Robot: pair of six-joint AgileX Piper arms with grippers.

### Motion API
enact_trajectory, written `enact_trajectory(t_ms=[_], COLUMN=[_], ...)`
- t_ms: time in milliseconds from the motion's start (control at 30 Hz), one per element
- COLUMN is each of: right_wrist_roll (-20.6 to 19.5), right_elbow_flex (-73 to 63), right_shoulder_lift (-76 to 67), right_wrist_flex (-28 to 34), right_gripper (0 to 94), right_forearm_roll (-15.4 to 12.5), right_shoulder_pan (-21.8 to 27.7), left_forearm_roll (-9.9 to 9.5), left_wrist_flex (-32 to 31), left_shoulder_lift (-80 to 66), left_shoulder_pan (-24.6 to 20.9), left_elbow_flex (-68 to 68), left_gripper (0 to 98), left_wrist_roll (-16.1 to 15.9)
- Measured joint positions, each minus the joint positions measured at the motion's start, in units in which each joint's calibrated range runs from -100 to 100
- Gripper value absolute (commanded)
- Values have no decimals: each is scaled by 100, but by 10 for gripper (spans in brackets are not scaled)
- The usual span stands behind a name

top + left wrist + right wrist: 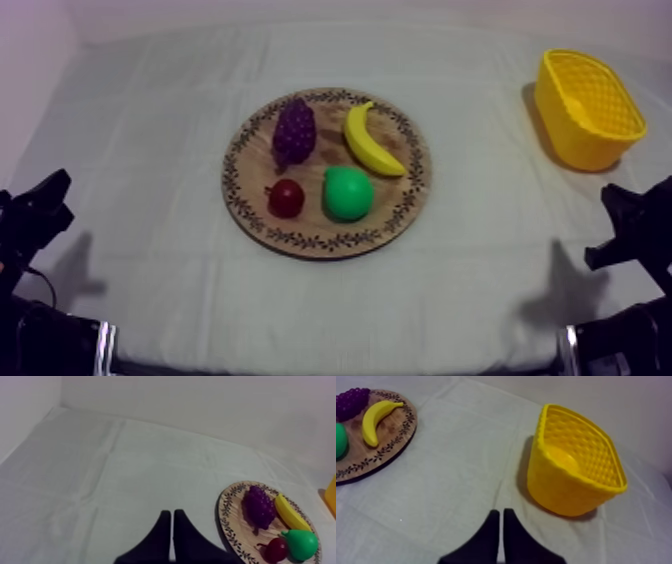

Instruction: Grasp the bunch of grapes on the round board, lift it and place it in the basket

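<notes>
Cloth (150, 150) | grapes (294, 130) on board (408, 200), far from left tool (172, 512), right tool (501, 511) | both closed

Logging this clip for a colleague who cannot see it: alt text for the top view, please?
A round wooden board at centre holds a bunch of grapes, a banana, a pear and a small red fruit. A yellow basket stands at the far right; the left gripper and right gripper sit low at the sides.

- Left arm (35, 215), left of the wooden board (330, 243): black, angular, with a pale band near its base.
- Right arm (632, 225), right of the wooden board: black, angular, with the same pale band.
- Left gripper (171, 512) and right gripper (500, 511): matte black fingers that taper.
</notes>
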Motion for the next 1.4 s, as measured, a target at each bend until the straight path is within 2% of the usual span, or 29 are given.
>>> enact_trajectory(t_ms=[400, 700, 967, 1200, 1400], right_wrist_roll=[-108, -237, -837, -1091, -1339], right_elbow_flex=[-96, -799, -1961, -3168, -4410], right_shoulder_lift=[0, 722, 1978, 3215, 4382], right_wrist_flex=[-143, -596, -880, -682, -408], right_gripper=[6, 6, 6, 6, 6], right_forearm_roll=[2, 285, 901, 919, 1074], right_shoulder_pan=[-54, -379, -1042, -1594, -2092], left_forearm_roll=[0, 0, 0, 0, 0], left_wrist_flex=[0, 0, 0, 0, 0], left_shoulder_lift=[0, 0, 0, 0, 0], left_shoulder_pan=[0, 0, 0, 0, 0], left_elbow_flex=[0, 0, 0, 0, 0], left_gripper=[1, 1, 1, 1, 1], left_wrist_roll=[0, 0, 0, 0, 0])
